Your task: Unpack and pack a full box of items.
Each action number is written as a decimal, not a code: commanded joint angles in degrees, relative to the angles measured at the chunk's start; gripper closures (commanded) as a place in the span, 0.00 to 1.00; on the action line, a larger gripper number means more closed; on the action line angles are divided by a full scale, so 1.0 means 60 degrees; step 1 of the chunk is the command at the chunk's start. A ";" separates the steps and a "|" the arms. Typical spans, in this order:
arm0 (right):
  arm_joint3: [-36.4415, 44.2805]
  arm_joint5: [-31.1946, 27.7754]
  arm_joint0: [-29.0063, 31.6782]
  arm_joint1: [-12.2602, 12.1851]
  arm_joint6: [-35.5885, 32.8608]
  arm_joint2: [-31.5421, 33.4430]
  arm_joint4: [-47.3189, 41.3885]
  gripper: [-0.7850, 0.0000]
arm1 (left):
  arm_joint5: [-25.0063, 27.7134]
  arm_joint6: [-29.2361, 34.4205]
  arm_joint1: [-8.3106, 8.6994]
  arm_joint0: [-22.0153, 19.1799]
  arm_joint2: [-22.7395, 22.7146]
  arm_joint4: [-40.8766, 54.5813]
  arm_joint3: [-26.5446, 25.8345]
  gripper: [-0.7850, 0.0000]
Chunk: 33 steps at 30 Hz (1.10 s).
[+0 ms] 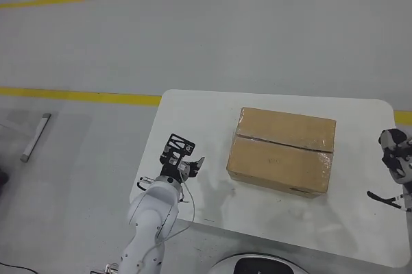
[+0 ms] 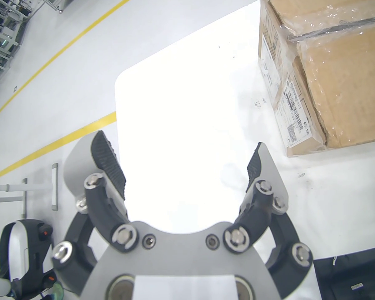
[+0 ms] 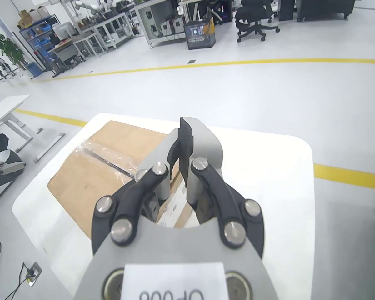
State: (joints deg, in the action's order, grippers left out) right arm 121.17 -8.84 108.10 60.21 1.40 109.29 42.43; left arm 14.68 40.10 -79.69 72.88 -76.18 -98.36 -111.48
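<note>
We see a white, rounded shell on the left arm [image 1: 153, 209], with a thin cable [image 1: 191, 205] looping beside it. The left tool [image 2: 181, 151] has a silver-grey base plate [image 2: 178, 260], black curved links [image 2: 103, 201] pinned by round silver screws [image 2: 124, 235], and grey fingers [image 2: 270, 170] faced with black ribbed pads [image 2: 107, 163]. We find the right tool [image 3: 185, 138] built alike, with a white printed label [image 3: 175, 282] on its base.

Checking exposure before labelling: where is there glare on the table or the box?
Left wrist view: the table is washed out white, and the tape on the box glints. Top view: even light, no glare on either.
</note>
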 commanded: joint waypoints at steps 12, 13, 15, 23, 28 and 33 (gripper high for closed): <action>-0.0171 -0.0282 0.1942 0.0351 0.2736 0.0190 0.0698 1.00 | -0.1347 -0.0906 0.0025 0.0145 -0.0581 -0.0055 -0.0481 0.00; -0.0104 -0.0361 0.2040 0.0366 0.2757 0.0222 0.0727 1.00 | -0.1292 -0.0905 0.0029 0.0112 -0.0579 -0.0053 -0.0496 0.00; -0.0040 -0.0467 0.2175 0.0392 0.2812 0.0302 0.0896 1.00 | -0.1183 -0.0913 0.0034 0.0070 -0.0563 0.0026 -0.0519 0.00; -0.0016 -0.0625 0.2061 0.0472 0.2665 0.0211 0.0899 0.00 | -0.0667 -0.0850 0.0052 0.0161 -0.0456 0.0680 -0.0980 0.00; -0.0016 -0.0627 0.2060 0.0472 0.2663 0.0210 0.0898 0.64 | -0.0662 -0.0849 0.0052 0.0163 -0.0455 0.0684 -0.0983 0.00; -0.0016 -0.0625 0.2061 0.0472 0.2665 0.0212 0.0899 0.29 | -0.0667 -0.0849 0.0052 0.0161 -0.0456 0.0680 -0.0980 0.00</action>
State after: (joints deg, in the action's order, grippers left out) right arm 121.08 -12.59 120.47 63.04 17.39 110.56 47.82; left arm 10.67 35.01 -79.37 73.85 -78.91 -94.28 -117.36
